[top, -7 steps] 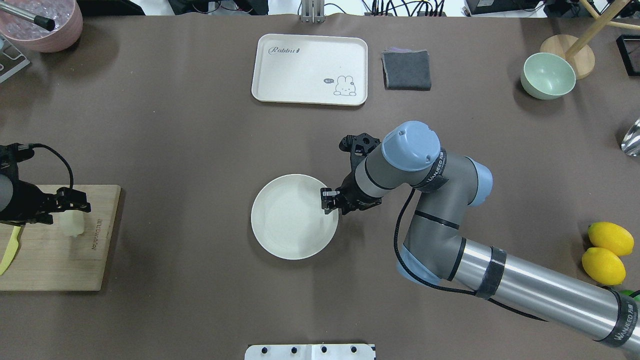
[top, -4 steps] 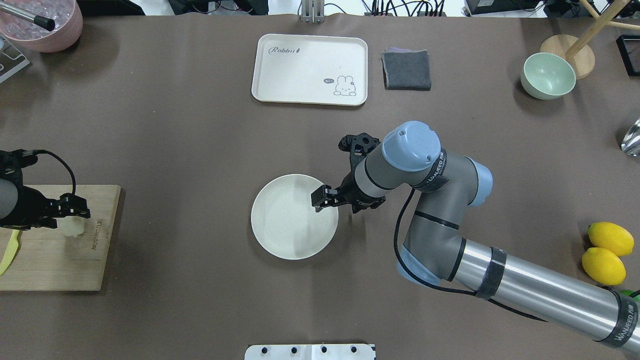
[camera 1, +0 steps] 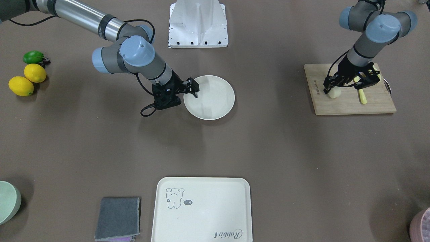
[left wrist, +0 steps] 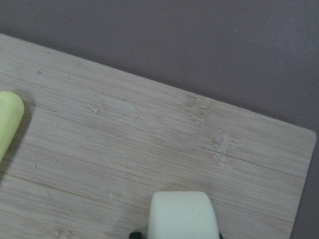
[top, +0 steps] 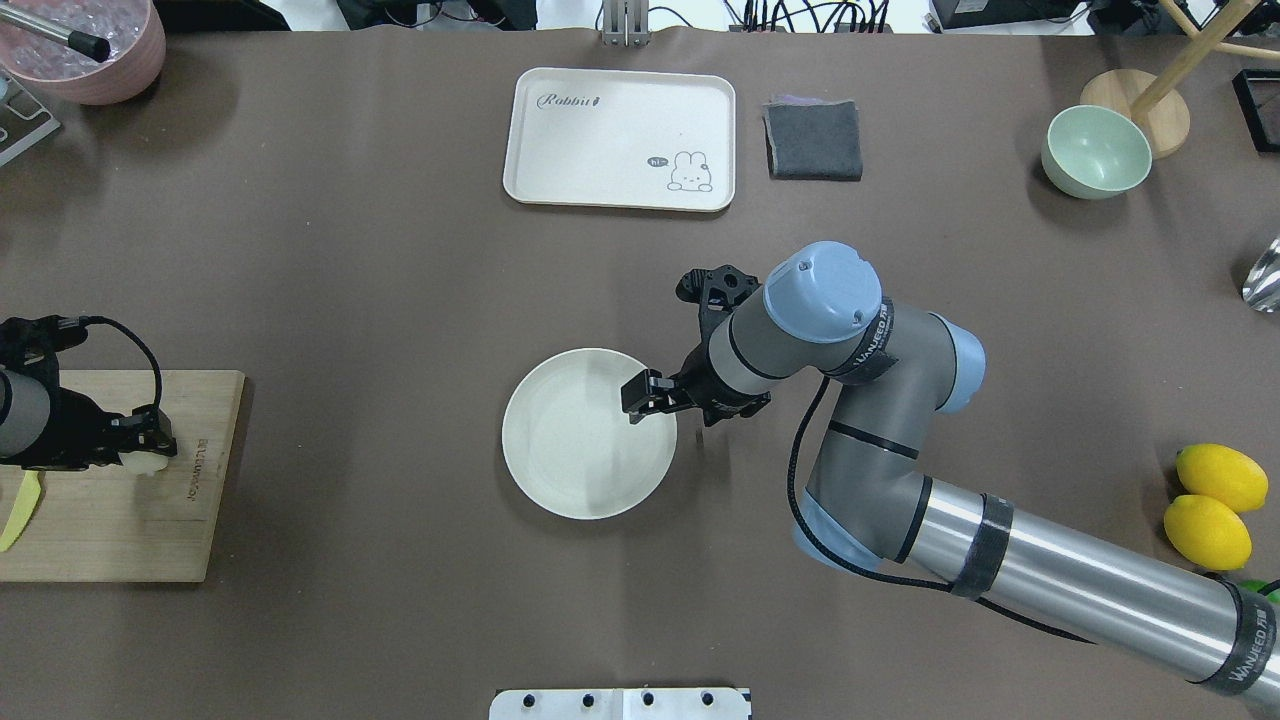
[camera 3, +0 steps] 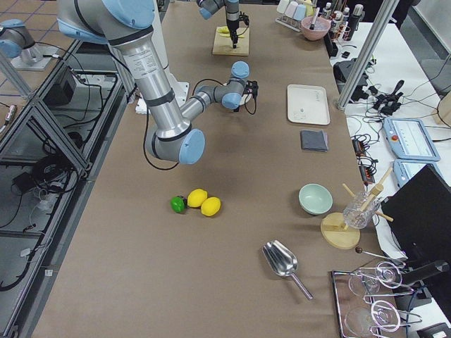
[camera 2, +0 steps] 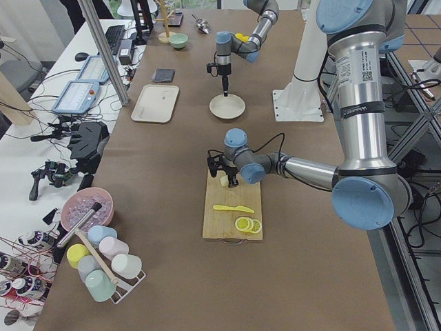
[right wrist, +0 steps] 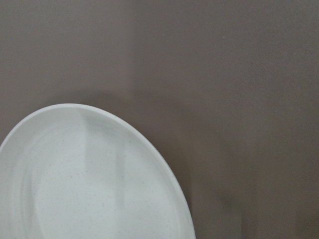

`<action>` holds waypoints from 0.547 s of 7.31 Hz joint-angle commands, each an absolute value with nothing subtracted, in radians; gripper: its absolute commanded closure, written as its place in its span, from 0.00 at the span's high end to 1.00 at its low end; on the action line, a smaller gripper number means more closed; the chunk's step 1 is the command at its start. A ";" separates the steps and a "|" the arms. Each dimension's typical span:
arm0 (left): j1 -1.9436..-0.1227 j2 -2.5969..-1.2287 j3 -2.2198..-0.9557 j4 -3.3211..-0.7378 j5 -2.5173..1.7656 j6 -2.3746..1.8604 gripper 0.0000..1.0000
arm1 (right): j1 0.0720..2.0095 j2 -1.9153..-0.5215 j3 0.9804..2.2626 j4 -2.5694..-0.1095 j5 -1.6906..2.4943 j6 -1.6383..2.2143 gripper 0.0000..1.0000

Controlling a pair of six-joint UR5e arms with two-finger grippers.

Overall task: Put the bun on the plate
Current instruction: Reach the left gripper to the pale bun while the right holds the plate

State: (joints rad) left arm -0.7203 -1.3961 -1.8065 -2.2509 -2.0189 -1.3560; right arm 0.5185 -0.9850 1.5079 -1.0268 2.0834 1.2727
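A brown surface (top: 350,280) seen from above, with a round cream plate (top: 570,450) near its middle. The plate holds nothing.

The bun (camera 1: 334,93), a small pale lump, is well apart from the plate, far off toward the robot's left. It rests on a wooden cutting board (camera 1: 352,102), near the board's edge that faces the plate. The left gripper (camera 1: 333,88) is down over the bun, its jaws close around it. Whether they press on the bun or only stand beside it cannot be told. In the left wrist view the bun's flat end fills the bottom middle of the picture, with bare board beyond it.

On the same board, farther from the plate than the bun, lie a yellow-green knife (camera 1: 362,96) and some lemon slices (camera 2: 248,224).

The right gripper (top: 640,393) hangs above the plate, just inside the rim on the robot's right. Its jaws stand apart with nothing between them. The right wrist view shows only the plate's curved rim and the brown surface.

Across the plate from the robot lies a cream tray (top: 620,140) with a small animal drawing, a folded grey cloth (top: 813,140) beside it. A pale green bowl (top: 1095,150) and two lemons (top: 1215,500) lie far to the plate's right.
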 commanded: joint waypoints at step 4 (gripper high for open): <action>-0.753 -1.425 -1.910 -2.235 -2.115 -1.356 0.28 | 0.545 -0.988 1.546 -1.026 2.092 1.278 1.00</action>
State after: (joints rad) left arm -0.7394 -1.4077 -1.8898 -2.2377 -2.0885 -1.3550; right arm 0.5349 -0.9865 1.5352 -1.0269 2.0876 1.2770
